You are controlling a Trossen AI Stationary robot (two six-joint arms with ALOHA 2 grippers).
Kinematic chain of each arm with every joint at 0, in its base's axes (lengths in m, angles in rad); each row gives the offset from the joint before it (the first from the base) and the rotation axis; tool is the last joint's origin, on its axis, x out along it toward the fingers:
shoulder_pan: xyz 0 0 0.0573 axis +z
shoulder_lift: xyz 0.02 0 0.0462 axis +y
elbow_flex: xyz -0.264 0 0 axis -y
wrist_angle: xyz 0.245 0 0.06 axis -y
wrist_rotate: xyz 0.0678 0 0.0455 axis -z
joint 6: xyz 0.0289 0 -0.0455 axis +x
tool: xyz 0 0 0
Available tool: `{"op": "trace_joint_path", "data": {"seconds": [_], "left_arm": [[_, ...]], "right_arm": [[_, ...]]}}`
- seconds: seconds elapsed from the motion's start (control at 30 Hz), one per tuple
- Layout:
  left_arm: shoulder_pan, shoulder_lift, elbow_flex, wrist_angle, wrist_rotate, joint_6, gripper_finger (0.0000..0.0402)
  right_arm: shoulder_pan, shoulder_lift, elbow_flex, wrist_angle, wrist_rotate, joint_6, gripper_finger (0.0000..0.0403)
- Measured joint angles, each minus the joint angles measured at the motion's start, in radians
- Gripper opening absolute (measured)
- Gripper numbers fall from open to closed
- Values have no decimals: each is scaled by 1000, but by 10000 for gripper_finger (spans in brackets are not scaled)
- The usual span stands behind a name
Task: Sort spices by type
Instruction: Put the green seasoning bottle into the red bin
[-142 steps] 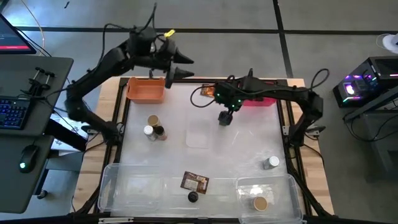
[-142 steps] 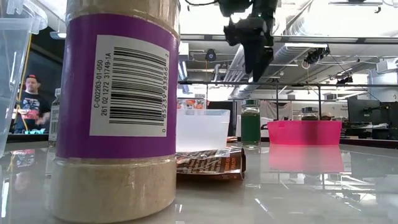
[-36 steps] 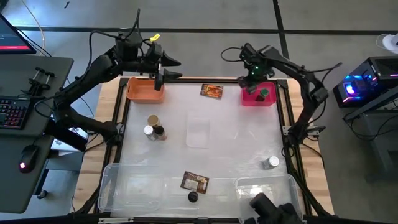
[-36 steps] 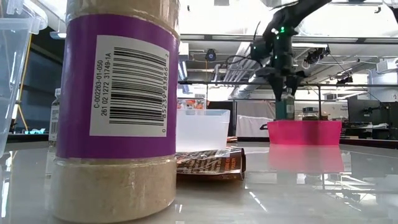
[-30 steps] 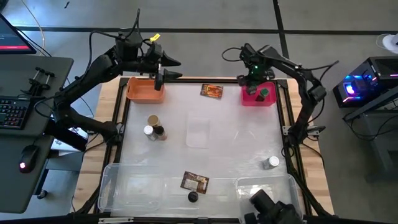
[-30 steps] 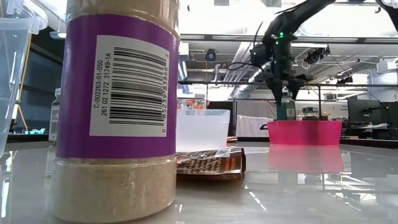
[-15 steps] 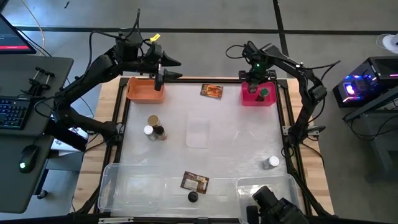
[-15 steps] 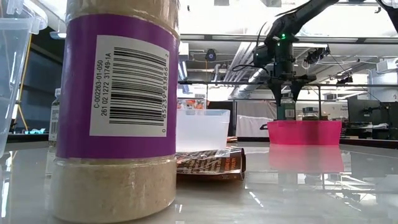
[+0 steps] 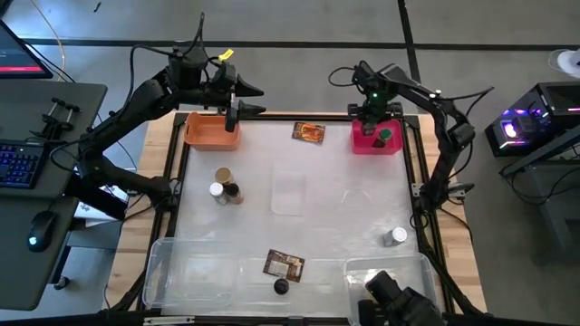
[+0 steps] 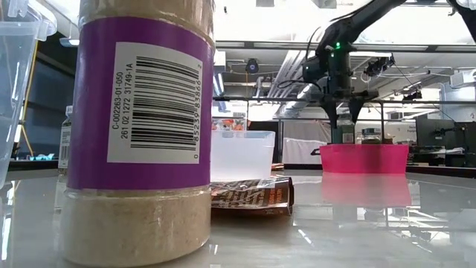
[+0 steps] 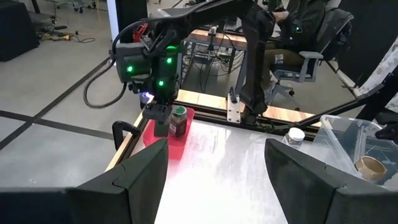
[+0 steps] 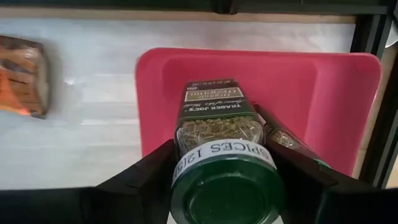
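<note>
My right gripper [image 9: 372,116] points down into the pink bin [image 9: 361,145] at the table's far right, shut on a green-lidded spice jar [image 12: 217,124]. A second green-lidded jar [image 12: 283,140] leans in the bin beside it. My left gripper [image 9: 254,100] hovers open over the orange bin [image 9: 210,134] at the far left, holding nothing. Three jars [image 9: 223,185] stand together on the table's left. A white-lidded jar [image 9: 394,237] stands at the right. One orange-brown packet [image 9: 308,132] lies at the far edge, another [image 9: 283,264] near the front. My right gripper has the jar by its top, just under the green lid [image 12: 227,199], one finger [image 12: 146,180] on each side. The fingers come from above, pointing down. The jar is upright, its lower end down inside the pink bin; whether it stands on the bin's floor I cannot tell.
Two clear trays [image 9: 195,272] [image 9: 399,270] line the near edge, with a black-lidded jar [image 9: 281,287] between them. A small clear tub [image 9: 288,195] sits mid-table. A large purple-labelled jar [image 10: 141,126] fills the low view's left. A dark object [image 9: 394,303] juts over the near edge.
My right gripper has moved from near the table's middle to over the pink bin and turned; in the low view its two fingers now show spread side by side around the jar's top.
</note>
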Motion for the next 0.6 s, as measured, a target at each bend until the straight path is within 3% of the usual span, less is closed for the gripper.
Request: {"op": "trace_joint_path", "data": {"seconds": [0.1,0.3,0.47,0.6], "left_arm": [[0,0,0,0,0,0,252],[0,0,0,0,0,0,252],[0,0,0,0,0,6,252],[0,0,0,0,0,7,252]], "right_arm": [[5,29,-10,4,-5,-6,196],[6,54,-11,5,-10,-29,196],[-5,53,-10,7,-38,-44,225],[-8,53,-10,4,-38,-39,223]]}}
